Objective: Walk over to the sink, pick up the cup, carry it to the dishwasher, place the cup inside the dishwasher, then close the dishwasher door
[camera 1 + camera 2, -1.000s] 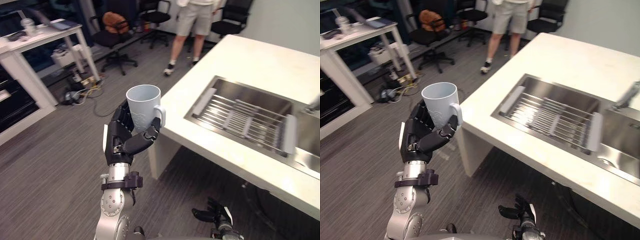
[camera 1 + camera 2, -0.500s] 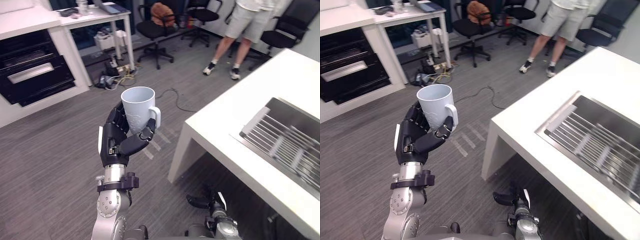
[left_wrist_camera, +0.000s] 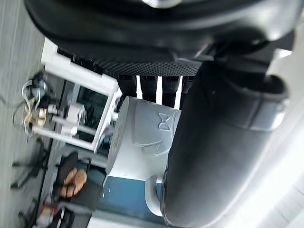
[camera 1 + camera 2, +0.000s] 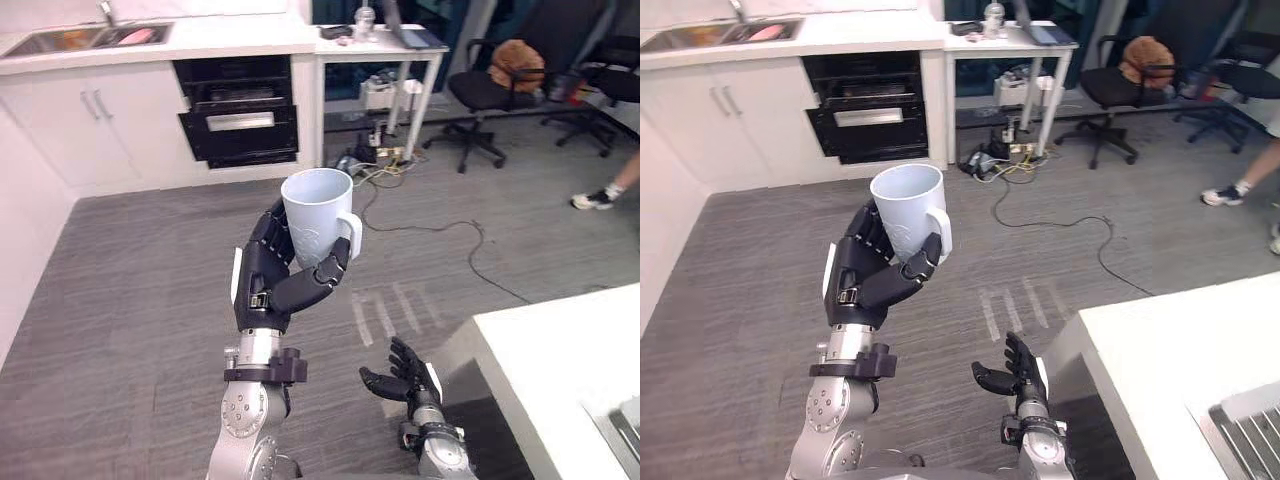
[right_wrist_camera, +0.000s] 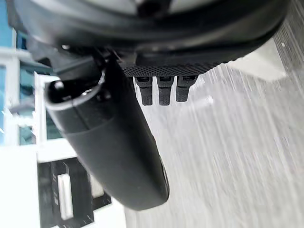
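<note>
Dead centre, L hand (image 4: 266, 282) is clamping fingers round upright cup (image 4: 318, 215), dishwasher (image 4: 238, 112) sitting well off at 11 o'clock; R hand (image 4: 405, 373) hanging low, fingers apart.

Pale grey-white cup (image 4: 315, 210), black left hand (image 4: 265, 287), grey streaked floor (image 4: 130, 290), white cabinets (image 4: 90, 130), black appliance (image 4: 240, 122)
</note>
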